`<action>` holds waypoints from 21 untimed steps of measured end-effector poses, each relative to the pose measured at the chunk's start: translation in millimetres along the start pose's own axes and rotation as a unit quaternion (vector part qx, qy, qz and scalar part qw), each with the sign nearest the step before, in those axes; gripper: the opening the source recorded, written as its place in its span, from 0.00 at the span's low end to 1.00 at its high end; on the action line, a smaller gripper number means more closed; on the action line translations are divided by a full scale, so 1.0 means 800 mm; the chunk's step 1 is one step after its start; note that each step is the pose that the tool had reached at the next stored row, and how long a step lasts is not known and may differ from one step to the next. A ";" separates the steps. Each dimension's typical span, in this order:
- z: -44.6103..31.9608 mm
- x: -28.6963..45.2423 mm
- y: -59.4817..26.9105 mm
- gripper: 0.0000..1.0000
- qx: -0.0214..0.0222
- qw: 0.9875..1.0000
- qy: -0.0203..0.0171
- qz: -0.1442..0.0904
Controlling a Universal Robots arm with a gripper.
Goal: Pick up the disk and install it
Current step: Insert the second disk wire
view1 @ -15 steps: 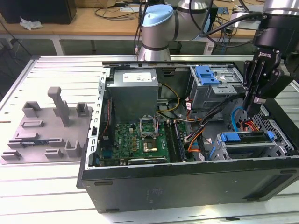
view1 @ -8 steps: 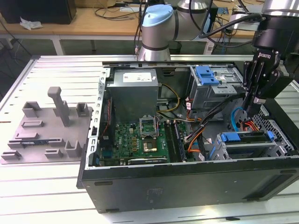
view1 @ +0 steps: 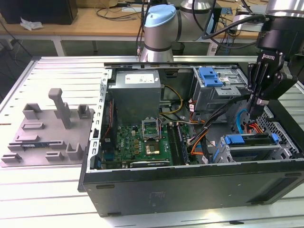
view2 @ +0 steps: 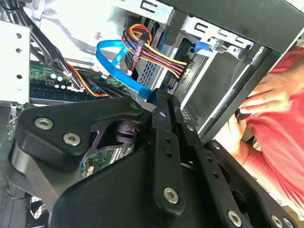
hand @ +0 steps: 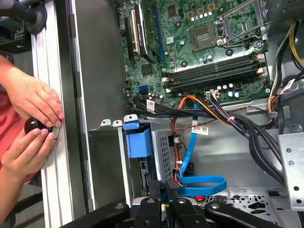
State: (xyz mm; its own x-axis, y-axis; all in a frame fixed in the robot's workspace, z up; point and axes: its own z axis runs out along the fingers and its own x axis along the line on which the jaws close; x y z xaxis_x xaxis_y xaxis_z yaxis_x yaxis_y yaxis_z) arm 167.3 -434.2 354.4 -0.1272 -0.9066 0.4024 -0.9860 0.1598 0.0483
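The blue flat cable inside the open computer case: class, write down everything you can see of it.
The blue flat cable is a thin, glossy, plastic-looking ribbon. In the first wrist view it runs alongside the perforated metal drive cage, then bends into a loose loop near the tool. It hangs slack. In the second wrist view it curves close to a bundle of red, yellow, orange and black wires. Its ends are hidden.
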 end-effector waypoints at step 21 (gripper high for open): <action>0.0056 0.0151 0.005 0.16 0.009 0.999 -0.038 0.002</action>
State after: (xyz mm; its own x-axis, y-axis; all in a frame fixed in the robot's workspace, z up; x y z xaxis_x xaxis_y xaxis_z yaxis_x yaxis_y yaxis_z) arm 161.5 -446.3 355.3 -0.1378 -0.9333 0.3316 -0.9872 0.1565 0.0304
